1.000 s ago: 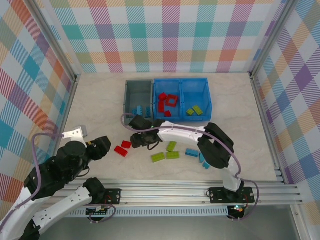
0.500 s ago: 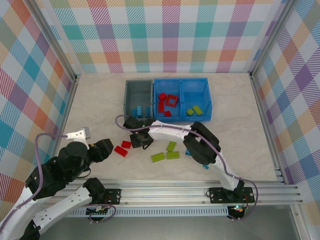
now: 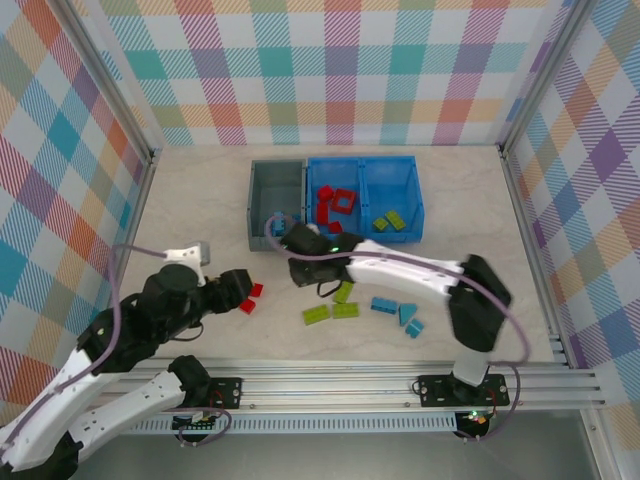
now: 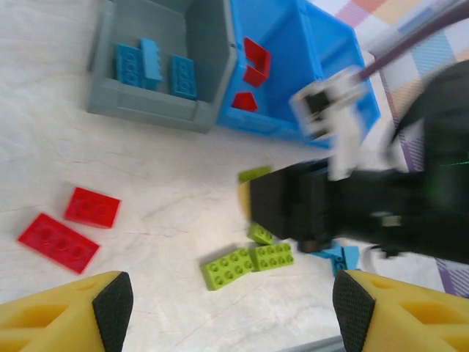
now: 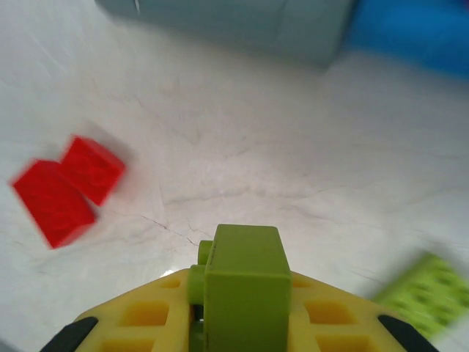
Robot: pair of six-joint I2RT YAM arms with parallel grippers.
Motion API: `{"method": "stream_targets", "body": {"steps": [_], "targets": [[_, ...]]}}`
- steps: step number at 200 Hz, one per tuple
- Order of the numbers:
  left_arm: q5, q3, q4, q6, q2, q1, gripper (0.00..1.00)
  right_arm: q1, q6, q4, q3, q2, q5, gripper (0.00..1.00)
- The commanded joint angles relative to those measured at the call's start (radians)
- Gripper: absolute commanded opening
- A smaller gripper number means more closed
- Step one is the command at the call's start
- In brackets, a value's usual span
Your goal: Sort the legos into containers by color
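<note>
Pale marbled tabletop lies inside pastel plaid walls, with an aluminium rail along the near edge. The right gripper has its yellow, waffle-ribbed fingers closed on a lime green brick, a smooth block standing upright between them, with studs showing on its left face. Beyond those fingers to the left lie two red bricks, blurred, just beside each other on the table; straight ahead is the grey bin, and to its right the blue bin, the two touching side by side. The left gripper hovers with its fingers spread wide, their dark pads facing inward over bare table. Ahead of its left finger are the same red bricks, thick and studded. Ahead of its right finger the black body of the right arm blocks the way, hiding part of the loose green bricks and a light blue piece. Light blue bricks sit in the grey bin. The blue bin's left compartment holds red pieces, and its right compartment holds lime pieces.
</note>
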Motion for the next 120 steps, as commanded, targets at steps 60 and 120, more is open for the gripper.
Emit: {"method": "stream_targets", "body": {"steps": [60,120], "targets": [[0.218,0.086,0.431,0.036,0.376,-0.077,0.73,-0.583,-0.161,-0.046,-0.034,-0.174,-0.162,0.25],[-0.067,0.285,0.419,0.146,0.704,-0.311,0.72,-0.718,-0.158,-0.139,0.358,0.291,-0.294,0.25]]}}
